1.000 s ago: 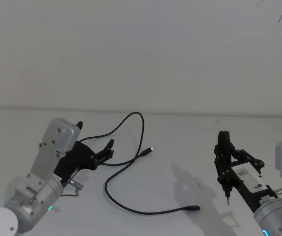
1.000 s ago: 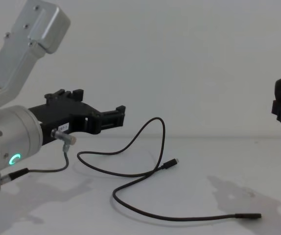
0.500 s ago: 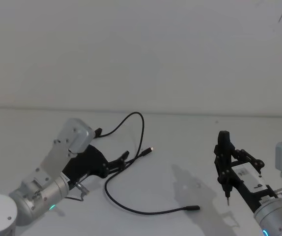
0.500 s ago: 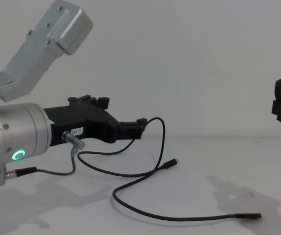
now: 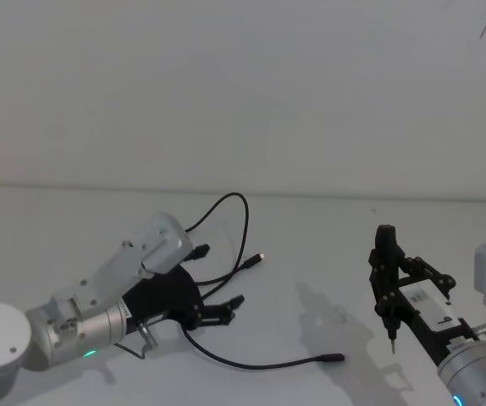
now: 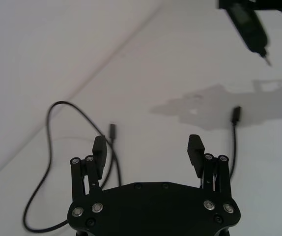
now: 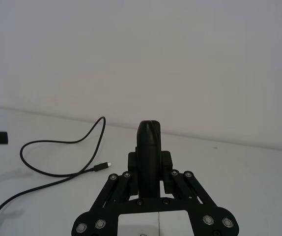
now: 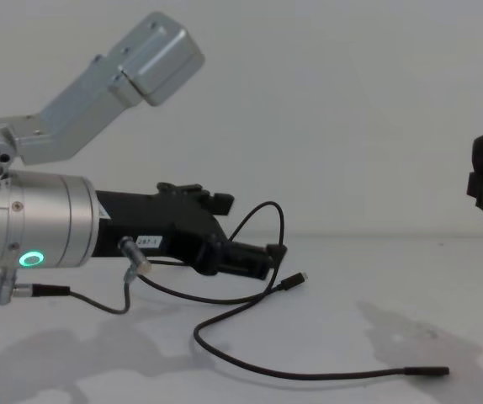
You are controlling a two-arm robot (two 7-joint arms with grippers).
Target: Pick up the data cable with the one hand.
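Left pincer, fingers apart, is still in the air, coming down toward the data cable looped on the counter: probably light, limp and thin, so grip mid-run; right pincer together, parked.

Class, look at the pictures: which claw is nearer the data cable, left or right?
Left. The left claw, open, is still in the air near the data cable; the right claw stands well off, beyond its plug end.
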